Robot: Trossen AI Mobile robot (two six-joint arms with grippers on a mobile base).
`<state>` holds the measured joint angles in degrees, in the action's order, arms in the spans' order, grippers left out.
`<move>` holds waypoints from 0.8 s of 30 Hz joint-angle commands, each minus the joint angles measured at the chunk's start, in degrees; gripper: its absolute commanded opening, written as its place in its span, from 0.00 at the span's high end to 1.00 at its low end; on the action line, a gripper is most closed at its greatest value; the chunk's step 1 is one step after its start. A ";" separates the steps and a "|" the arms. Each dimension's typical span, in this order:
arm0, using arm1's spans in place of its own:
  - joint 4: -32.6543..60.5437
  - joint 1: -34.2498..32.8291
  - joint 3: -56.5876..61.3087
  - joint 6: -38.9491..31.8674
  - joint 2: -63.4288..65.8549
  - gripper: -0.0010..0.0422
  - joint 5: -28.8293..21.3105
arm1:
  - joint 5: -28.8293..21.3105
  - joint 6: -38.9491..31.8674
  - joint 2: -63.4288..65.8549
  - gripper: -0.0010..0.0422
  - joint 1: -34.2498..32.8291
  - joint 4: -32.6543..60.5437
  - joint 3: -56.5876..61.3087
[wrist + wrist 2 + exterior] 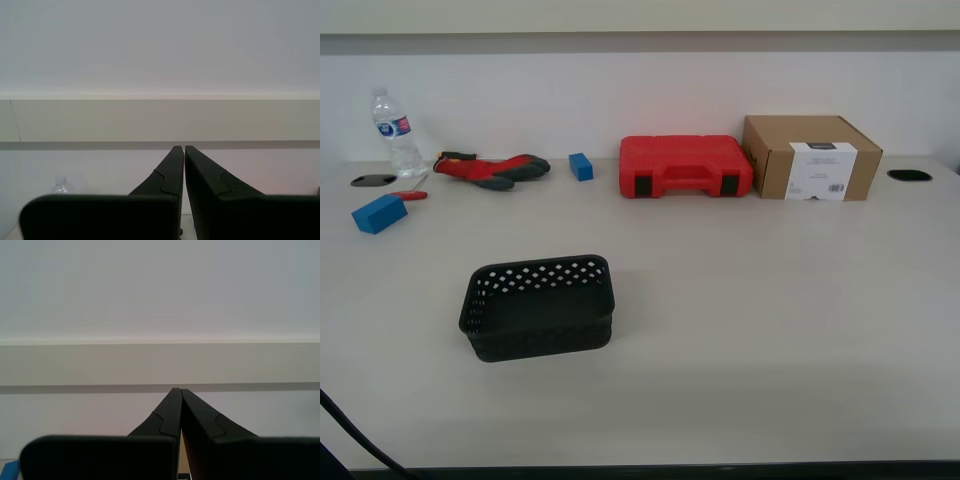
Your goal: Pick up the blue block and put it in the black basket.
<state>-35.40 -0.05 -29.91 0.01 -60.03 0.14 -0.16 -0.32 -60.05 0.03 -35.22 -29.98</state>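
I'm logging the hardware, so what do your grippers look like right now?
My first gripper has two matte black fingers that taper to thin tips, each with a small notched step along its side, rising from a wide black block. My second gripper looks the same. No markings show. A dark cable crosses the exterior view's lower left corner.

You have a bright blue block [378, 213], plain and matte, on a pale off-white tabletop [770, 300]. The basket [538, 307] is black, its walls patterned with rows of holes. A smaller block [581, 166] is the same blue. The tool case [685, 166] is red with black latches. The box [810, 157] is brown cardboard with a white label. The glove [492, 169] is red and dark grey. Both pincers [180, 148] [177, 390] are black.
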 commanded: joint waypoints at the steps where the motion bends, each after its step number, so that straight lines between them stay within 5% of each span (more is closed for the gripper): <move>1: -0.13 0.04 -0.07 0.00 0.00 0.98 0.00 | -0.09 -0.13 0.02 0.98 0.00 -0.20 -0.02; 19: -0.13 0.04 -0.07 0.00 0.00 0.98 0.00 | -0.09 -0.17 0.02 0.98 -0.02 0.17 0.00; 24: -0.13 0.04 -0.07 0.00 0.00 0.98 0.00 | 3.32 -13.14 -2.01 0.98 0.07 1.07 -0.13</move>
<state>-35.40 0.01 -29.91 0.01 -60.03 0.14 1.26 -9.19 -61.01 0.10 -34.00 -29.98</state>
